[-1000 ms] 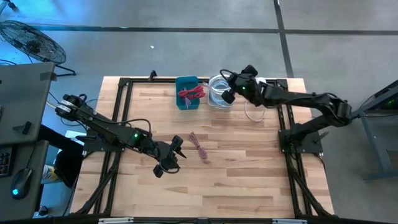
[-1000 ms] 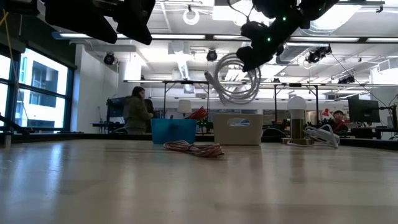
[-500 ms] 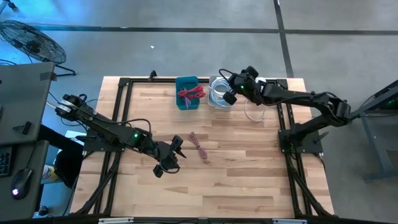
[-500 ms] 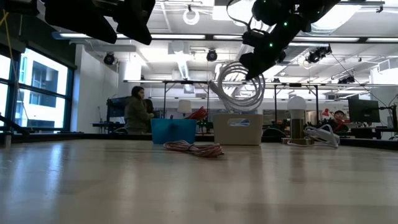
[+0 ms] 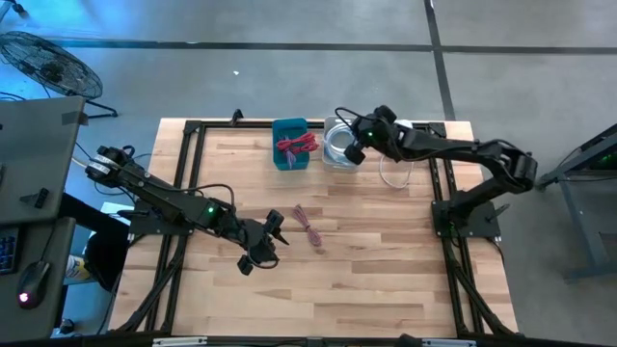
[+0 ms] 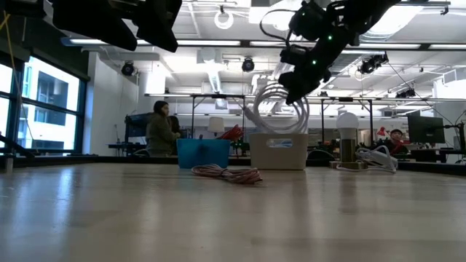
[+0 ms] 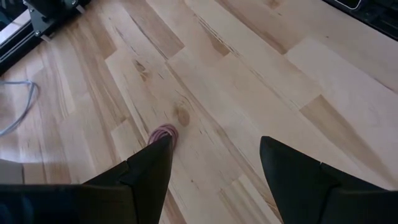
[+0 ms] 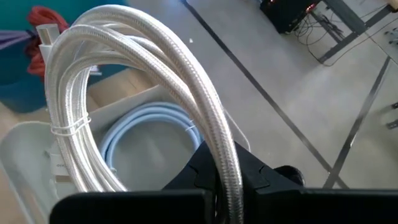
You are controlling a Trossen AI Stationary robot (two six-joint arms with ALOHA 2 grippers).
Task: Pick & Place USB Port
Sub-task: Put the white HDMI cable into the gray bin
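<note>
The right gripper (image 5: 353,149) holds the white braided cable coil (image 8: 124,93) by one strand above the white bin (image 5: 339,154); it looks light and springy, while the left gripper (image 7: 211,180) waits open.

A round fan (image 5: 43,60) stands on the floor past the table's far left corner. A person (image 6: 157,129) is in the room behind.
</note>
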